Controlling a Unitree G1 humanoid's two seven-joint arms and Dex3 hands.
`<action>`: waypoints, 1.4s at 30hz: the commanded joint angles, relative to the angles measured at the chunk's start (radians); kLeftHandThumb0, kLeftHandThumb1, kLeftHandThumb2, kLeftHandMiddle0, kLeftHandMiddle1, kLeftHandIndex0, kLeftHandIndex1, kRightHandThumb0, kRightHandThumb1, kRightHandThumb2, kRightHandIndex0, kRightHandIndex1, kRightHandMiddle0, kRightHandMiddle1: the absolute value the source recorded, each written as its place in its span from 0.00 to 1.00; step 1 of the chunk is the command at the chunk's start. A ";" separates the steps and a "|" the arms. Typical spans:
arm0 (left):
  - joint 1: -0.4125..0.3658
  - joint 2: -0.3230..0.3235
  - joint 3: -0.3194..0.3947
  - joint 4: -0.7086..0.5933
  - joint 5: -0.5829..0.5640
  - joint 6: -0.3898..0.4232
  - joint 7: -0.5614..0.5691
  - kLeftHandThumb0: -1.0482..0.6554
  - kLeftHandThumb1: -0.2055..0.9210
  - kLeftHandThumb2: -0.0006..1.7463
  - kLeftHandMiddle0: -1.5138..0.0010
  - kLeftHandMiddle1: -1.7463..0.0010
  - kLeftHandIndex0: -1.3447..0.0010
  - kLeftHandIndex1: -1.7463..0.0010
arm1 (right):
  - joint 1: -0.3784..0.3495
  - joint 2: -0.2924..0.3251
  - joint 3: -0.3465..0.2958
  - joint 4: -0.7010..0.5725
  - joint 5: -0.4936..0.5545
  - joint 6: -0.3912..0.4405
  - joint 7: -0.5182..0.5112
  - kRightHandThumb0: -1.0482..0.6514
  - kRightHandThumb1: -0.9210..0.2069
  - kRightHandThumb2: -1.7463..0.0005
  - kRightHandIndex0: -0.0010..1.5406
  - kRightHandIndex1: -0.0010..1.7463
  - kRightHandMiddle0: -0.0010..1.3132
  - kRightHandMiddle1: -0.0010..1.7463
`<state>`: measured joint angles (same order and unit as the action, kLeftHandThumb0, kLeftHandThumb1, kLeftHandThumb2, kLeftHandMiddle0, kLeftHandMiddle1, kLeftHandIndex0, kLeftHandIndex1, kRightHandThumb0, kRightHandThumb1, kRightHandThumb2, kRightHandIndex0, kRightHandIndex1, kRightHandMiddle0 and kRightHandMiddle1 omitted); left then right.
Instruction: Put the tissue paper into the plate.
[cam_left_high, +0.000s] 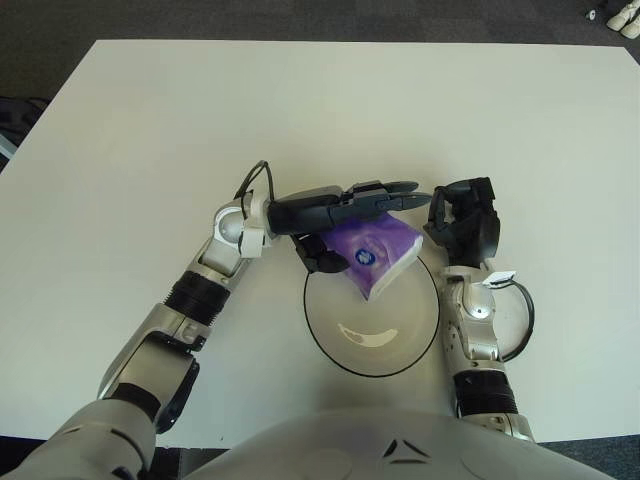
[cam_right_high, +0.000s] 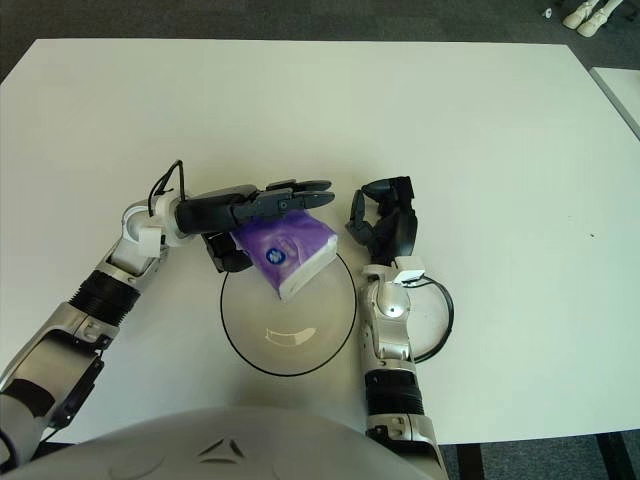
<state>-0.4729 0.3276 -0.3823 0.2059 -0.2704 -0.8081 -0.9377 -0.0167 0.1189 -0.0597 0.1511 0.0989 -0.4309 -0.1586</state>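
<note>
My left hand (cam_left_high: 345, 215) covers the tissue pack's (cam_left_high: 378, 250) top edge, fingers (cam_left_high: 395, 190) clamped over it, thumb below. Pack hangs tilted over the plate's (cam_left_high: 330, 340) far rim. Right hand (cam_left_high: 465, 222) sits curled, empty, beside the plate.
</note>
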 joint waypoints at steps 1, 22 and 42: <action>-0.021 0.007 -0.003 -0.015 -0.030 0.031 -0.047 0.01 1.00 0.55 1.00 1.00 1.00 1.00 | 0.090 0.064 -0.002 0.061 0.021 0.007 -0.012 0.38 0.26 0.46 0.35 0.91 0.29 1.00; -0.019 0.036 0.034 -0.052 0.061 0.097 -0.078 0.00 1.00 0.52 1.00 1.00 1.00 1.00 | 0.093 0.042 0.020 0.019 -0.008 0.010 -0.005 0.39 0.23 0.50 0.33 0.84 0.27 1.00; 0.026 -0.023 0.173 -0.110 0.092 0.146 0.137 0.00 1.00 0.46 1.00 1.00 1.00 1.00 | 0.101 0.034 0.021 0.020 -0.032 0.007 -0.025 0.38 0.30 0.43 0.38 0.83 0.31 1.00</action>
<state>-0.4980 0.3515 -0.2321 0.1079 -0.1966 -0.6893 -0.8850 0.0193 0.1185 -0.0333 0.1079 0.0688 -0.4350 -0.1715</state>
